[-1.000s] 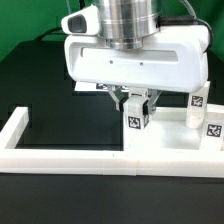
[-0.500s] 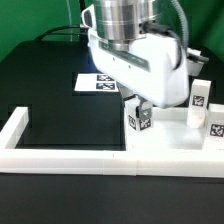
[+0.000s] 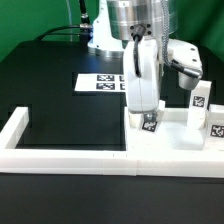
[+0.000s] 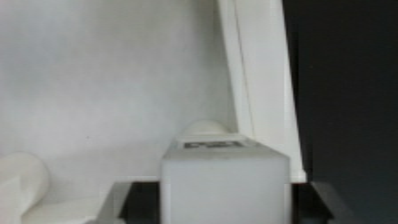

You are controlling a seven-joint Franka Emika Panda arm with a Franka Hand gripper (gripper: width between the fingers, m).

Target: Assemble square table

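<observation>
The white square tabletop (image 3: 170, 138) lies flat at the exterior view's right, inside the corner of the border wall. My gripper (image 3: 147, 110) points straight down and is shut on a short white table leg (image 3: 150, 123) that stands upright on the tabletop, its tag facing the camera. In the wrist view the leg (image 4: 222, 170) fills the space between my dark fingers (image 4: 139, 203), above the white tabletop (image 4: 107, 90), close to its edge. Two more tagged legs (image 3: 200, 100) (image 3: 215, 126) stand at the far right. A rounded white part (image 4: 18, 190) shows beside the held leg.
The long low white border wall (image 3: 60, 155) runs along the front and up the exterior view's left. The marker board (image 3: 100, 82) lies flat on the black table behind the gripper. A green backdrop stands at the back.
The gripper hand has turned about its vertical axis from broadside to edge-on, with the leg held in it. The leg stays upright at nearly the same spot on the tabletop.
</observation>
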